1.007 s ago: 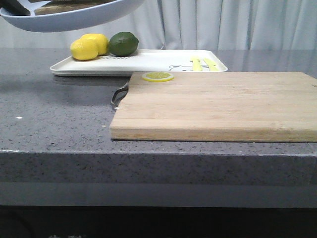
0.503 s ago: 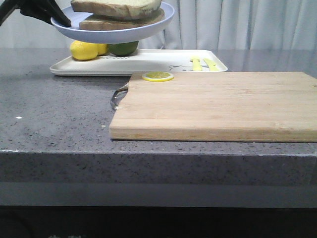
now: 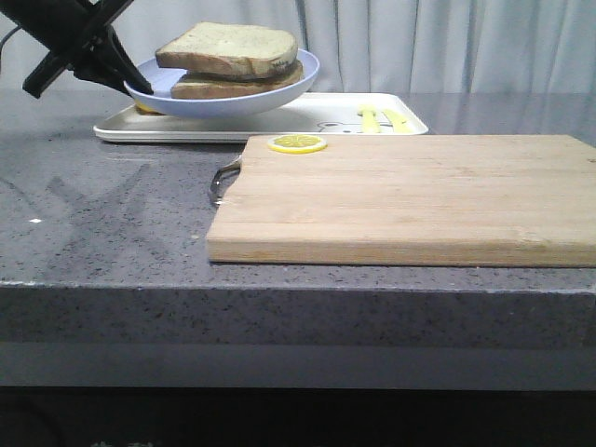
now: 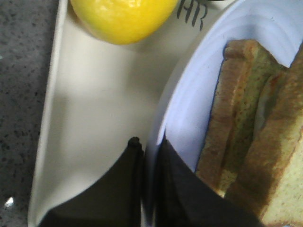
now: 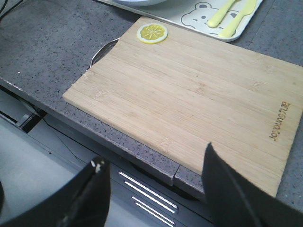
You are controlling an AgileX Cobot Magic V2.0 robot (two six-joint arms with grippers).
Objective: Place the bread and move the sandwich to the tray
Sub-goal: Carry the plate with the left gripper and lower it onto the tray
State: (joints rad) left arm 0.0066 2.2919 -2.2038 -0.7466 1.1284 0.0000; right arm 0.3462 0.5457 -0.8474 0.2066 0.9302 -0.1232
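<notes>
now left end effector [image 3: 130, 79] pinches sandwich [image 3: 233, 70] plate rim over tray [image 3: 307, 116].

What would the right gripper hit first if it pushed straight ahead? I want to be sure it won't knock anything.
Probably the wooden cutting board: the open right gripper points at its near edge from off the counter. The lemon slice lies farther back. Depth is unclear.

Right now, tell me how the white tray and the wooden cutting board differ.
The tray is white with a low rim and a bear print; the cutting board is plain light wood with a metal handle. The tray sits farther back, under the blue plate gripped by the left pincer; the board carries only a lemon slice. Both are flat, rectangular, on the counter.
</notes>
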